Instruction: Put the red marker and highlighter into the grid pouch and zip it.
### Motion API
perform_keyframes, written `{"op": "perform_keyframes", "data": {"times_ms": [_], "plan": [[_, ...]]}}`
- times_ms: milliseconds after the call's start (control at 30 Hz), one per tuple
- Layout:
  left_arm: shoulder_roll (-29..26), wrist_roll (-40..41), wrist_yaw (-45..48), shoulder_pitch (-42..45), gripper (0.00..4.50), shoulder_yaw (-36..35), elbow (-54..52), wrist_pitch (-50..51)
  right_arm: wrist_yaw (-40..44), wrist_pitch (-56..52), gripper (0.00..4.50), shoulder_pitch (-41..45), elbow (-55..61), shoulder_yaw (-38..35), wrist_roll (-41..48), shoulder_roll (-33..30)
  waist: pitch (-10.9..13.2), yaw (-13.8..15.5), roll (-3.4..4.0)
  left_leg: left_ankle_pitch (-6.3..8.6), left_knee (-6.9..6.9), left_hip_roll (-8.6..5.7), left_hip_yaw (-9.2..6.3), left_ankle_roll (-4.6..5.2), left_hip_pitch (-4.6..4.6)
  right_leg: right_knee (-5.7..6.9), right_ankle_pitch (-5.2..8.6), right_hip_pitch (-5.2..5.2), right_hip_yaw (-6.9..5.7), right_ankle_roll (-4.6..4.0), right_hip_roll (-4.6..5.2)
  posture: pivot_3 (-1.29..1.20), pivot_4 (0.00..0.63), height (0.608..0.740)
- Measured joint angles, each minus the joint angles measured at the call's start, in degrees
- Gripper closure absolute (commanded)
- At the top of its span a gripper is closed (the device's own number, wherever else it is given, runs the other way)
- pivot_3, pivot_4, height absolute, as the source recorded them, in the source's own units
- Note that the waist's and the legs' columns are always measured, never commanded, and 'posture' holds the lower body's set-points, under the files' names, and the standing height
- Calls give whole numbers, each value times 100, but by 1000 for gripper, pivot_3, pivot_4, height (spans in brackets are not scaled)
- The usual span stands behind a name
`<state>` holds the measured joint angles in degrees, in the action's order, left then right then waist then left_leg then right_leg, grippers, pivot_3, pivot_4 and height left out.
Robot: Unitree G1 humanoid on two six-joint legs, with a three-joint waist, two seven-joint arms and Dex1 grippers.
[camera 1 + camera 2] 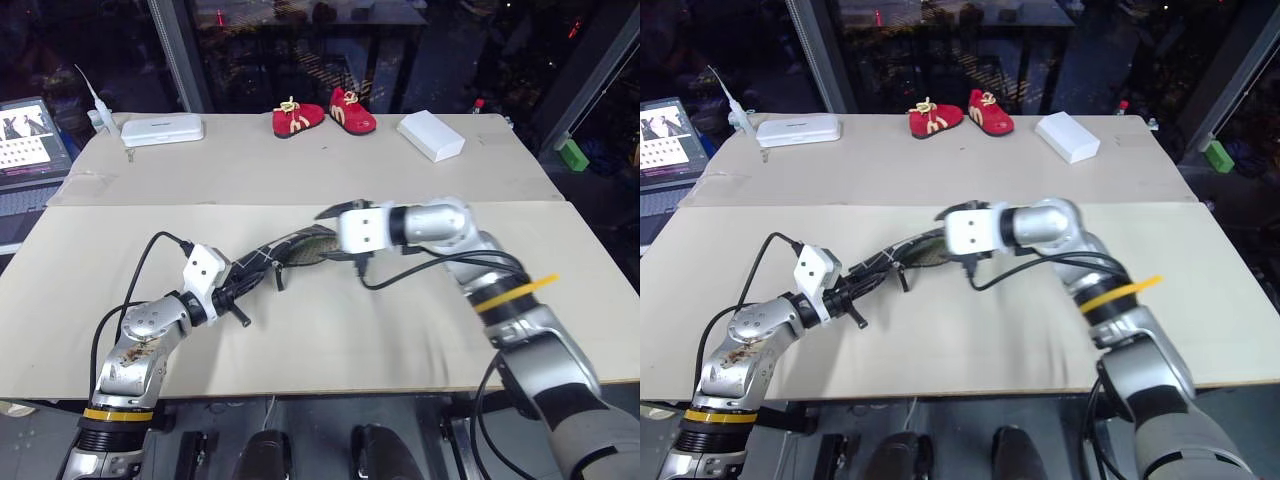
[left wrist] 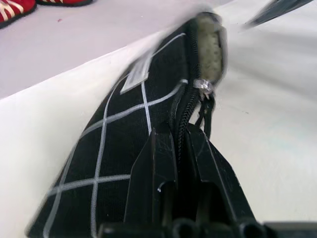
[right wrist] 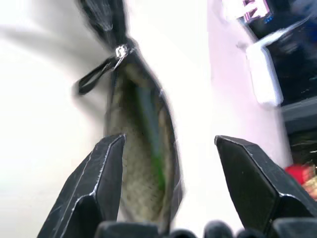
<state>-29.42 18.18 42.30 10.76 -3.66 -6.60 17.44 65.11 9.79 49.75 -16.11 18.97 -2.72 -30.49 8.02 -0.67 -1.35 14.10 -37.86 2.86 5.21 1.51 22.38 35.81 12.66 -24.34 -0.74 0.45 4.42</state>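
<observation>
Dark glass behind; pale table (image 1: 330,340) w/ a laptop off its far left corner, and along the far edge a white case (image 1: 162,130), pair of small red shoes (image 1: 323,117) and a white box (image 1: 431,135).

Mid-table, nearer the front edge than the far one: grid pouch (image 1: 300,247), lifted off the top. Left gripper (image 2: 179,148) clenched on the pouch's near end at the zipper line. Right gripper (image 3: 168,163) released, jaws spread, at the pouch's open far end.

Inside the mouth, a green streak, prob. the highlighter (image 3: 157,171); red marker can't be made out.

Step, by my read: loading seems done or nearly, zip stage up next. Zipper pull (image 3: 120,51) and cord sit partway along, mouth still agape. Next move calls for right gripper to pinch the pull/cord and draw it along while left keeps the fabric taut.
</observation>
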Motion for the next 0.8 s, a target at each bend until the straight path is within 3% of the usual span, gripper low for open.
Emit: {"op": "perform_keyframes", "data": {"times_ms": [200,433,600,800], "plan": [[-1,-4,21,24,4500,9,55,-22,567,-1853,1254,-748,1170,-466,1184,-381,0,-20,0,0,0,4,-6,-1,-10,14,2,0,-1,-4,-13,0,150,740],[-6,-2,-5,21,4500,0,64,-42,-689,-4360,1254,-1433,1757,60,1224,597,-1,-19,-1,-3,-2,-2,-2,-4,-10,24,2,-5,7,-6,-6,0,150,740],[69,50,-97,49,4500,-4,-8,36,-1695,-4771,1254,-1165,1304,185,811,1339,-1,-12,-1,-2,-2,-4,-3,-4,-1,18,3,-8,1,-6,-10,0,150,740],[71,119,-159,86,4500,-3,-142,180,-2057,-4862,1254,-765,965,247,760,1968,-1,-11,-1,-2,-2,-5,-3,-4,4,16,2,-12,0,-4,-10,0,150,740]]}}
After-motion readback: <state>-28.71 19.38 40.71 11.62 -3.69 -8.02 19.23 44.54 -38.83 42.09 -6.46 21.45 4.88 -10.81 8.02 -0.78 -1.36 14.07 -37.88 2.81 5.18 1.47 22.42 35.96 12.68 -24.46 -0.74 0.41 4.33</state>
